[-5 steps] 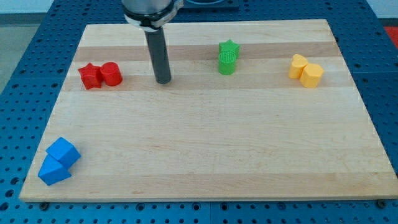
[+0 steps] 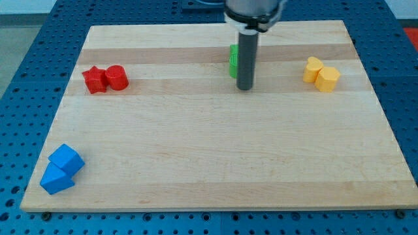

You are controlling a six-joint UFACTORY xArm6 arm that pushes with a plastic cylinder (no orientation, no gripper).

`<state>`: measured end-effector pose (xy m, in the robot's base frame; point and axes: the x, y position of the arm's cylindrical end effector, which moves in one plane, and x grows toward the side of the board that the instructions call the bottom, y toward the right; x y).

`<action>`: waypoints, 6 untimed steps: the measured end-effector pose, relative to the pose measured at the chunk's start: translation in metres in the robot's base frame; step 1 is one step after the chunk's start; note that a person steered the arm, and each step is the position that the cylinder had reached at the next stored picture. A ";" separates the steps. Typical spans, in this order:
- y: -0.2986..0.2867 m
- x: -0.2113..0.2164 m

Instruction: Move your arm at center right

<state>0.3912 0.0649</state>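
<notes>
My tip [image 2: 245, 87], a bare rod w/ no jaws to open or close, sits mid-board just in front of green blocks [image 2: 233, 60], so next calls for sliding to view's right, staying below yellow blocks [image 2: 321, 74].

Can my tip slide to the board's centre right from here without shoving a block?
Probably yes. My tip sits just in front of the green blocks, and the yellow blocks lie nearer the view's top right. A path toward the view's right and slightly down crosses only bare board.

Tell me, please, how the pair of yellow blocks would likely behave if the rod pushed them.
The two yellow plastic blocks look rigid and small, so probably light. They sit flat on the smooth wooden board, so sliding seems likelier than rolling. Touching but seemingly separate, they might split apart under an off-centre push from my tip.
</notes>
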 end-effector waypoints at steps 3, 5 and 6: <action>0.094 0.053; 0.167 0.121; 0.224 0.058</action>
